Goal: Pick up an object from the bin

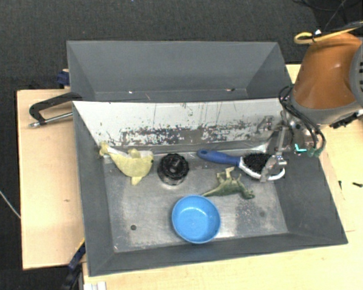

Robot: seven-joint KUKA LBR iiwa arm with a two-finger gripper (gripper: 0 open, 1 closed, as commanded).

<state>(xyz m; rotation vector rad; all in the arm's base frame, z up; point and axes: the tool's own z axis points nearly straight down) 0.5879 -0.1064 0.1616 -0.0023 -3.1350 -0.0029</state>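
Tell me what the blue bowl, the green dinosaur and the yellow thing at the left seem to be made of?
Blue bowl: likely plastic, smooth, one even colour with a soft sheen. Green dinosaur: probably moulded plastic or rubber, matt. Yellow figure at the left: looks soft, rubber or foam perhaps; hard to tell.

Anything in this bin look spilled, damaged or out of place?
Nothing is spilled. The bin's back wall carries a band of dark scuffs along its base. The blue bowl sits upright. The tool is beside the blue-handled brush.
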